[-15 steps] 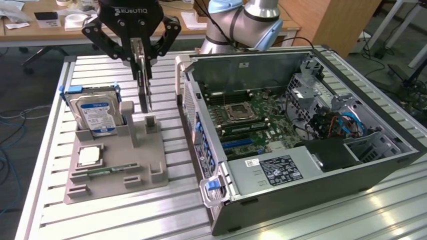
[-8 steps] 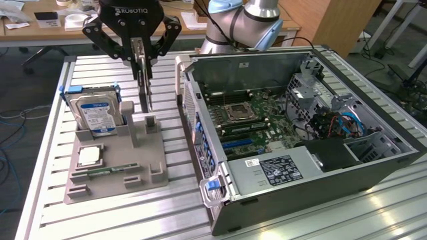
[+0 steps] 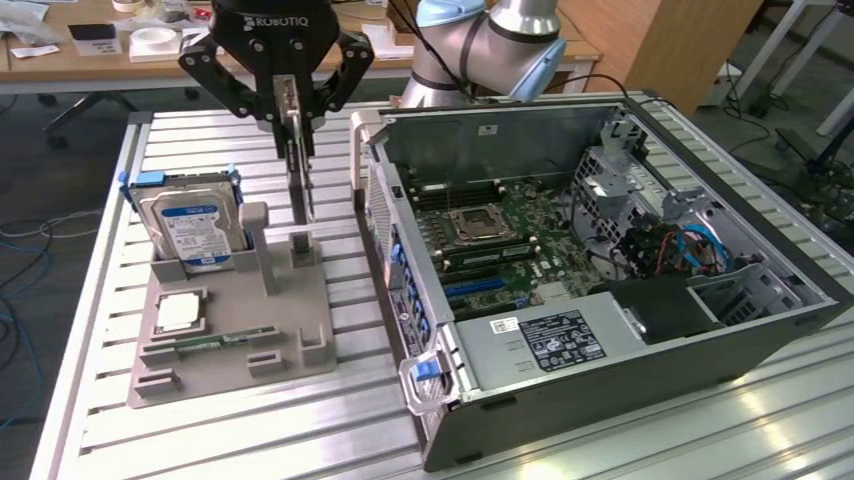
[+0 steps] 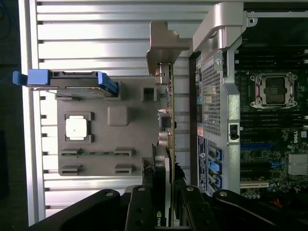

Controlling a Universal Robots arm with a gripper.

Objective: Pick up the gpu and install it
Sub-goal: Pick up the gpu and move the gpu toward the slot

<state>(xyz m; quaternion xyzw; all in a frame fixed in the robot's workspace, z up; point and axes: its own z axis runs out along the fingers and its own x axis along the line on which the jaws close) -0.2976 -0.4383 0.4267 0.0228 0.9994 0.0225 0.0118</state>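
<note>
Grasping the gpu [image 3: 304,190] edge-on, the claw [image 3: 296,135] hangs above the grey tray [image 3: 287,350]; the wrist view reveals its metal bracket [image 4: 166,43].

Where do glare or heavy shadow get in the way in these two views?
Exterior view: glare streaks the table by the computer case; the gpu in the end effector is evenly lit. Wrist view: the table's edge is washed out white, the motherboard lies in shadow.
</note>
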